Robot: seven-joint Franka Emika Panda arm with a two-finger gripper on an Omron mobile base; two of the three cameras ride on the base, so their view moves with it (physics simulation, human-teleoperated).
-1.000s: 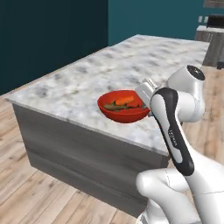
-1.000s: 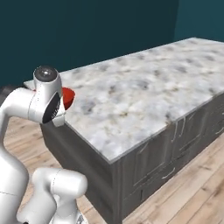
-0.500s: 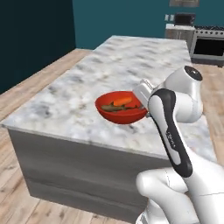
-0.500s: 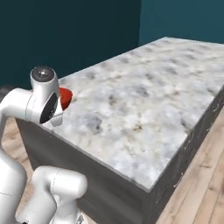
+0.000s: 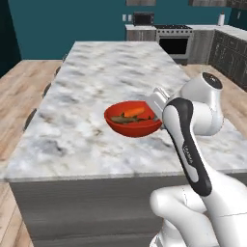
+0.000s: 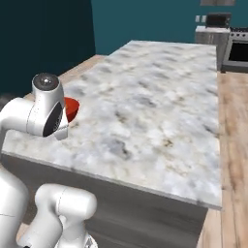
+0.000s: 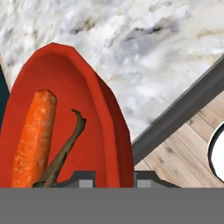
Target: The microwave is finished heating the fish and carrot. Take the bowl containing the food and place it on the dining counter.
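The red bowl (image 5: 132, 124) hangs just above the dining counter (image 5: 96, 72), over its near part. Inside lie the orange carrot (image 5: 133, 112) and the thin dark fish (image 5: 126, 119). My gripper (image 5: 154, 112) is shut on the bowl's right rim. In the hand view the bowl (image 7: 100, 113) fills the left, its rim pinched between the gripper (image 7: 114, 180), with the carrot (image 7: 35, 135) and the fish (image 7: 65, 151) beside each other. From the right base view, part of the bowl (image 6: 71, 109) peeks out behind my arm over the marble counter (image 6: 160, 97). A microwave is in view at the far wall.
A stove with an oven (image 5: 176, 41) and a small countertop microwave (image 5: 144, 18) stand against the far wall. Dark stool tops (image 5: 30, 118) line the island's left side. Wooden floor (image 7: 183, 140) lies beyond the counter's near edge.
The whole picture has shifted, so the base has moved and now faces along the island. The bowl stays gripped in the same place relative to the arm.
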